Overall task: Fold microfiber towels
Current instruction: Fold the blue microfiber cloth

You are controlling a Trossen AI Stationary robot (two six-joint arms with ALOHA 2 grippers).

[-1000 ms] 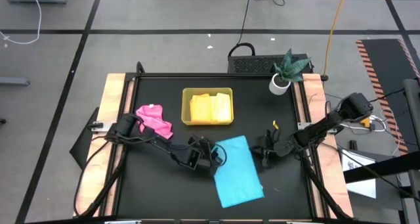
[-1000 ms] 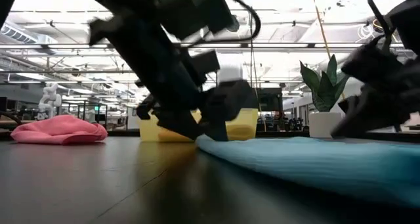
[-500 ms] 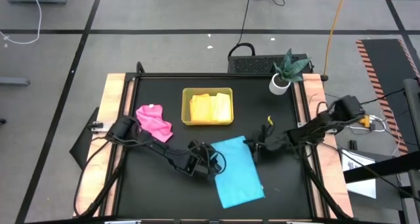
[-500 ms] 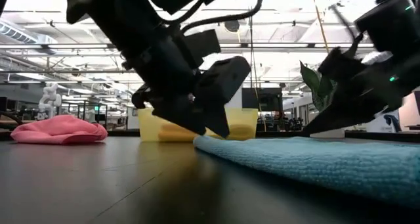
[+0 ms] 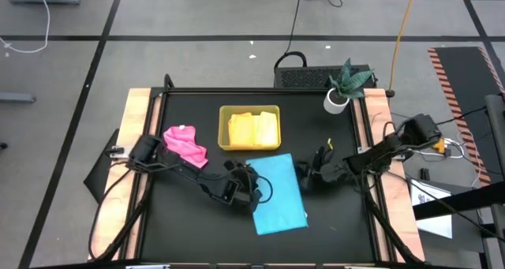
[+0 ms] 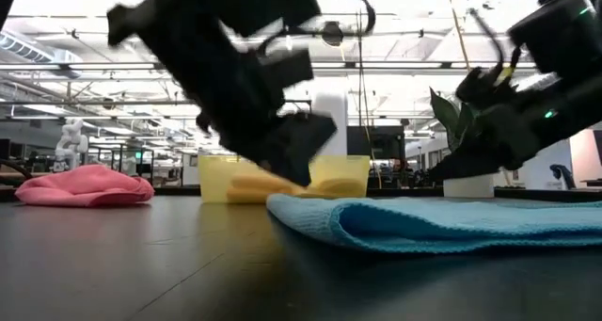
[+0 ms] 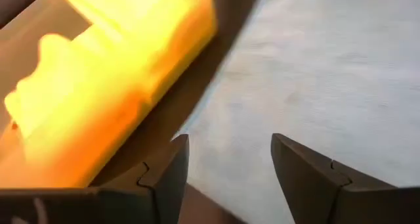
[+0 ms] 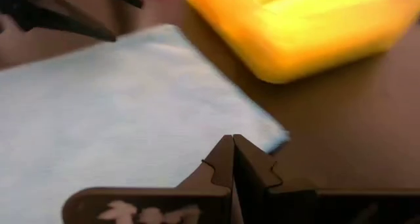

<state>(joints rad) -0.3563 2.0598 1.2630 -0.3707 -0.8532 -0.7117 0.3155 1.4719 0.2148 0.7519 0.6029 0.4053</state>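
The sky blue towel (image 5: 278,196) lies flat on the black table at the middle near side, and its near edge shows as a rounded fold (image 6: 376,229). My left gripper (image 5: 252,190) hovers open just above the towel's left edge (image 7: 197,119), its fingers apart with nothing between them. My right gripper (image 5: 303,174) is shut and stands at the towel's far right corner (image 8: 272,137). A yellow towel (image 5: 252,129) lies in the yellow-green tray (image 5: 222,128). The pink towel (image 5: 187,143) lies crumpled at the far left. My right gripper's shut fingertips (image 8: 231,145) stand low at the blue towel's right edge, close to its far right corner, coming slanting down from the table's right side. I cannot tell whether they touch the cloth.
A small potted plant (image 5: 343,86) stands at the table's far right corner. The tray (image 6: 212,180) sits just beyond the blue towel. Bare black tabletop lies along the near edge and on the near left.
My right gripper has gone toward the table's left, up to the blue towel's far right corner. My left gripper has risen a little off the towel's left edge and rolled, staying open. The blue towel has slid toward the far left, nearer the tray.
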